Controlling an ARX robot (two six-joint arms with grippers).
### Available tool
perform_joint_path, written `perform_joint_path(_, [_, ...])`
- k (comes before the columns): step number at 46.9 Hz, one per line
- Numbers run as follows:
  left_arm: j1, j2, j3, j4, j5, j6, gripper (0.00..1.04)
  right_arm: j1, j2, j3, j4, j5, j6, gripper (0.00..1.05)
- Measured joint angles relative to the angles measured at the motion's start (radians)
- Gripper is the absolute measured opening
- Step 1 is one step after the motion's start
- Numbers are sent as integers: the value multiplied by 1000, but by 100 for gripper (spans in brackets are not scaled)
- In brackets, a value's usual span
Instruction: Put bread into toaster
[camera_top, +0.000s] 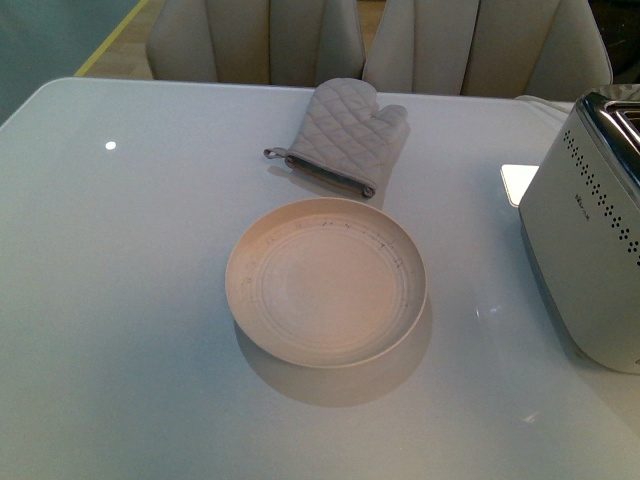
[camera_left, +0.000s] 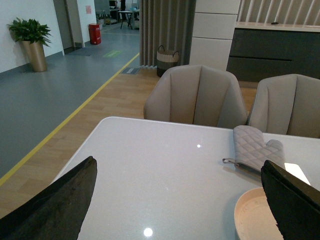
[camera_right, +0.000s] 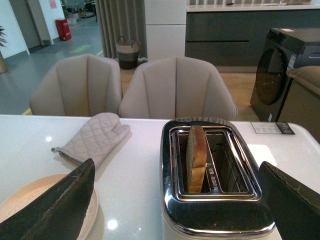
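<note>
Standing speckled bread (chrome-slotted toaster)

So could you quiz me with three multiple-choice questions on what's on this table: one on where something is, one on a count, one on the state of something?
1. Where is the bread?
A. On the plate
B. Standing in a slot of the toaster
C. Under the oven mitt

2. How many chairs show behind the table in the front view?
A. Two
B. Four
C. None

3. What is the state of the plate?
A. Stacked with toast
B. Flipped upside down
C. Upright with nothing on it

Answers: 1 B, the right wrist view shows the slice upright in one toaster slot, its top above the rim. 2 A, two beige chair backs stand behind the far table edge. 3 C, the front view shows its bare inside, with the oven mitt lying apart beyond it.
</note>
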Motion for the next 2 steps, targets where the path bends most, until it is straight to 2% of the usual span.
perform_joint_path(2, [0,0,0,0,0,0,98,0,0,0,0,0,0,96])
